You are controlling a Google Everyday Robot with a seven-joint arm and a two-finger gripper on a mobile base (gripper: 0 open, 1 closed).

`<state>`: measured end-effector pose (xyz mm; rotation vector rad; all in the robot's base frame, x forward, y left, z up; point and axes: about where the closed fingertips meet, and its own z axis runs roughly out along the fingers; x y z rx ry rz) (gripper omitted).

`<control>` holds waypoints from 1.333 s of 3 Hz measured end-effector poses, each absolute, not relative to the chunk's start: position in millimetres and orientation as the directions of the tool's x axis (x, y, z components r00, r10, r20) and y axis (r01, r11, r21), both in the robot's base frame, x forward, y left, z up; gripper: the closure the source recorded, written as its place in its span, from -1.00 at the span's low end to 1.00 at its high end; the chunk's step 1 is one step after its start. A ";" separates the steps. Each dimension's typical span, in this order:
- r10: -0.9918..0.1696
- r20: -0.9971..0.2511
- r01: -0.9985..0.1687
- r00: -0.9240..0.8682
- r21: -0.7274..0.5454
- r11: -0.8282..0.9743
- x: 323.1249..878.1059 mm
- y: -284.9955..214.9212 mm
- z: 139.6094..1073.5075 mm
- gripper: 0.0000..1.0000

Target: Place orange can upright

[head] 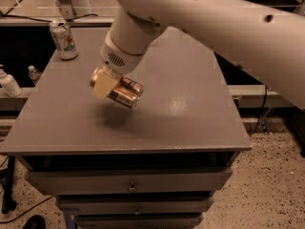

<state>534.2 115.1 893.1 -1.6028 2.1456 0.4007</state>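
**Operator:** How far along am I?

**Spotter:** About halfway, I'd judge. At the far left corner of the flat grey tabletop (190,104) you have a white drink can with green and red marks (63,39) standing upright; leave that one alone. To its right, left of the tabletop's middle and nearer the left edge than the right, your gripper (112,86) hangs clamped shut on the orange can (127,96), a shiny orange-gold aluminium cylinder with silver ends. A pale finger pad lies across its body.

**Operator:** So the grasp is done. Is the can down?

**Spotter:** No. It looks lifted clear of the tabletop, with its shadow lying below it towards the front edge. It is far from upright: one end points up towards the left edge, the other down towards the right.

**Operator:** What's left, then?

**Spotter:** You have yet to swing it vertical, lower it onto one end and let go. The front right part of the tabletop is bare.
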 end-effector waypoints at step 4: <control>-0.249 -0.953 -0.906 -0.173 0.055 0.419 534.7 54.4 965.6 1.00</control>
